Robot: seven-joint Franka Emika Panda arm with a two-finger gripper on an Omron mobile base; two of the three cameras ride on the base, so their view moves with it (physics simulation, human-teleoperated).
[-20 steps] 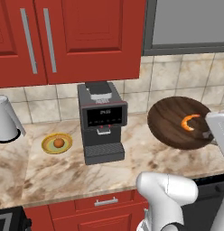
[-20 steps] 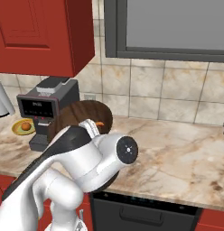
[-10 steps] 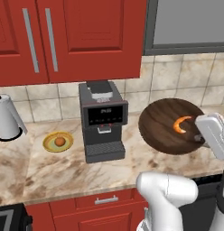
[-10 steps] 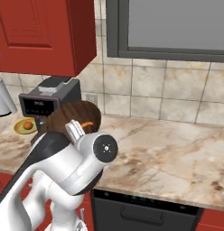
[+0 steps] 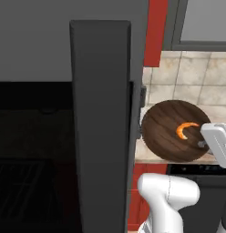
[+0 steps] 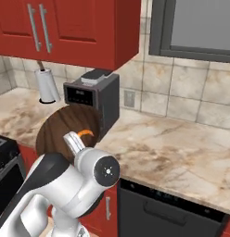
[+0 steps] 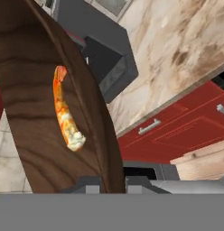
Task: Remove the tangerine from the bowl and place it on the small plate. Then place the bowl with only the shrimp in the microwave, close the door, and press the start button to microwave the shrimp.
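Note:
My gripper [image 7: 113, 182] is shut on the near rim of the dark wooden bowl [image 7: 32, 90], which it holds tilted in the air. The curved orange shrimp [image 7: 66, 117] lies alone inside the bowl. In the left base view the bowl [image 5: 165, 132] with the shrimp [image 5: 185, 129] hangs right of the microwave's open door [image 5: 101, 127], seen face-on, with the gripper [image 5: 203, 143] at the bowl's right rim. The door's dark window is at the left. The right base view shows the bowl [image 6: 61, 132] above my arm. The tangerine and small plate are out of view.
A black coffee machine [image 6: 91, 97] stands on the marble counter [image 6: 172, 148] just behind the bowl, with a paper towel roll [image 6: 45, 85] further left. Red cabinets [image 6: 66, 23] hang above. A dark dishwasher front [image 6: 168, 208] sits under the counter.
The base has driven, so both base views have shifted: the open microwave now stands close at the left. The bowl with the shrimp stays gripped and has been carried along.

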